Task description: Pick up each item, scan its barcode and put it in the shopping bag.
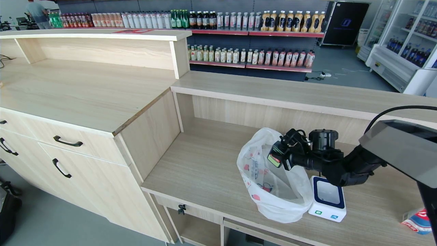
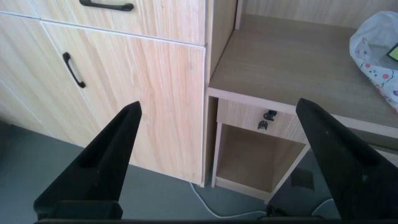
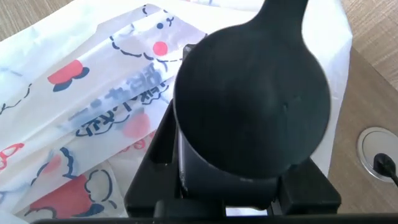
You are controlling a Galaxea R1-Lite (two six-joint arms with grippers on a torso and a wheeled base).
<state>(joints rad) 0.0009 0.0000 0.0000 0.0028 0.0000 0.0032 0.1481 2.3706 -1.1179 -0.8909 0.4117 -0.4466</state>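
Shop counter [image 1: 205,164], lower shelf: right gripper [image 1: 280,155] over the mouth of the shopping bag [image 1: 263,191], fingers seemingly clamped on a small red-green item [image 1: 274,160], so this looks like the drop-in step; next needs a release squarely above the opening. Scanner [image 1: 328,198] sits against the bag at 3 o'clock, another packet [image 1: 418,222] farther off at 4, and the floppy rim may snag; left gripper [image 2: 219,104] is spread wide, empty.

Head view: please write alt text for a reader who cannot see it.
The right gripper hangs over the mouth of a white shopping bag on a low wooden counter. A white barcode scanner stands beside the bag; drink shelves line the back.
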